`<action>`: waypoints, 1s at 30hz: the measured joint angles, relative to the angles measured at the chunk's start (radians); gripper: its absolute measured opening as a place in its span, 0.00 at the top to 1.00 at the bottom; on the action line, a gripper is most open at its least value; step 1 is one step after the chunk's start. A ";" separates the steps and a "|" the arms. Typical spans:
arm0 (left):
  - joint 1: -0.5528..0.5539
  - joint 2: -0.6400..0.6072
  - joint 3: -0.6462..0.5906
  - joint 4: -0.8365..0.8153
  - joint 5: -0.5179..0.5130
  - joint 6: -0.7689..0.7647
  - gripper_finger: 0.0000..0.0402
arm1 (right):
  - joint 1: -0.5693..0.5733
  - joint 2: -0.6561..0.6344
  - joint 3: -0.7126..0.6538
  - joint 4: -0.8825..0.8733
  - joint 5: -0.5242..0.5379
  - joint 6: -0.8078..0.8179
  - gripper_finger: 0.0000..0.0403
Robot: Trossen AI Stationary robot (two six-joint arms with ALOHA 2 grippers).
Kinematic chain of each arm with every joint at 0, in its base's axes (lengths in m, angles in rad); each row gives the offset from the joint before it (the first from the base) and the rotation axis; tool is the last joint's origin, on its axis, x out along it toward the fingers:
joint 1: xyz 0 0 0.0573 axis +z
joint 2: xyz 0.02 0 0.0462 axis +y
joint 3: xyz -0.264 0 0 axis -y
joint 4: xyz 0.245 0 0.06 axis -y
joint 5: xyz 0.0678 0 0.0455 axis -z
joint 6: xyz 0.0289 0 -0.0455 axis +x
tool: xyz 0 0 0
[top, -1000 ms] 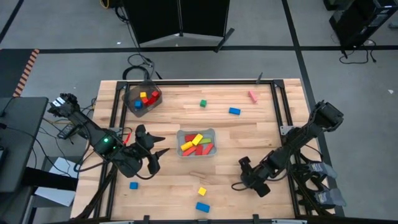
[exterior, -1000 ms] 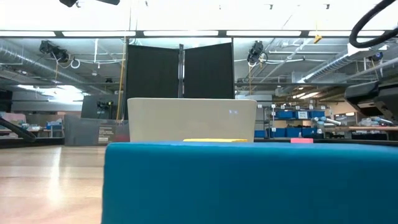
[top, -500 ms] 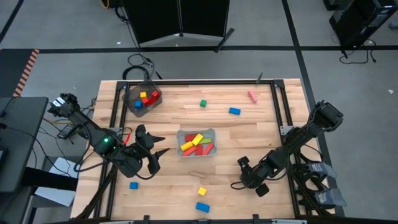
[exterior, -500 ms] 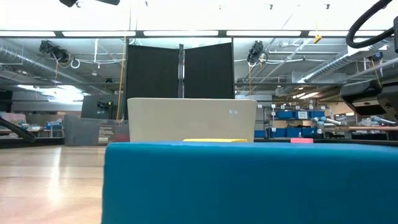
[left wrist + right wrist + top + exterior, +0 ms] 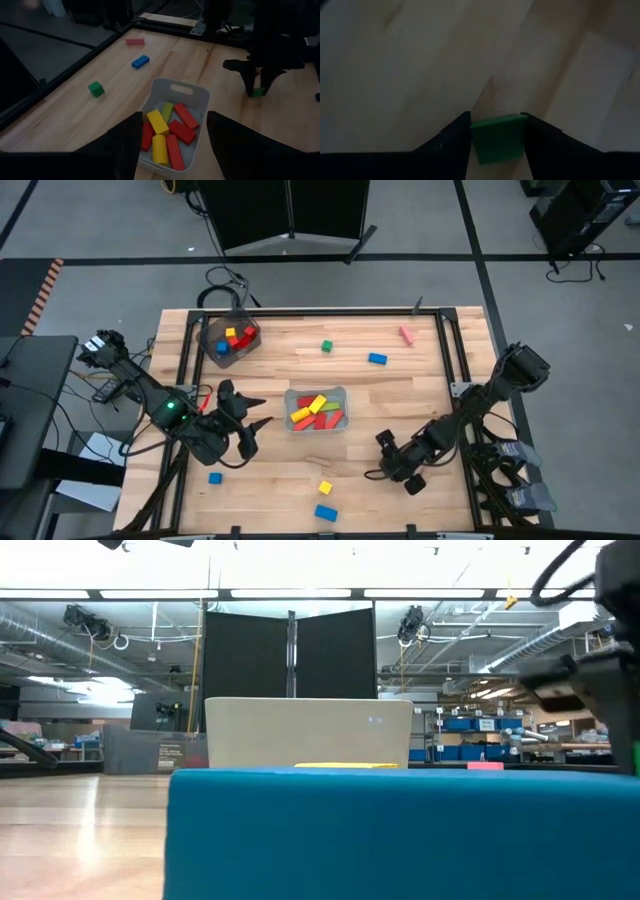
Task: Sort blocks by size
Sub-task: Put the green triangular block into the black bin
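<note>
Right gripper (image 5: 496, 131) pinches green cube (image 5: 498, 138) just above tabletop, near clear tray (image 5: 316, 392); grip taken for sorting. Left gripper (image 5: 170, 137) spread, empty, waiting beside tray.

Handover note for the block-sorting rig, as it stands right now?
Right gripper: shut on a green cube, low over the table's near right.
Left gripper: open, empty, waiting beside the clear tray.
Done: long bars in the clear tray; small cubes in the dark bowl.
Left on the table: green cube, blue bar, pink bar at the far side; blue cube, yellow cube, blue bar near the front.
</note>
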 joint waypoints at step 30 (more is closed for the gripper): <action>-0.001 -0.306 0.000 0.379 -0.086 0.541 0.43 | -0.800 0.524 0.786 0.685 -0.063 -0.239 0.60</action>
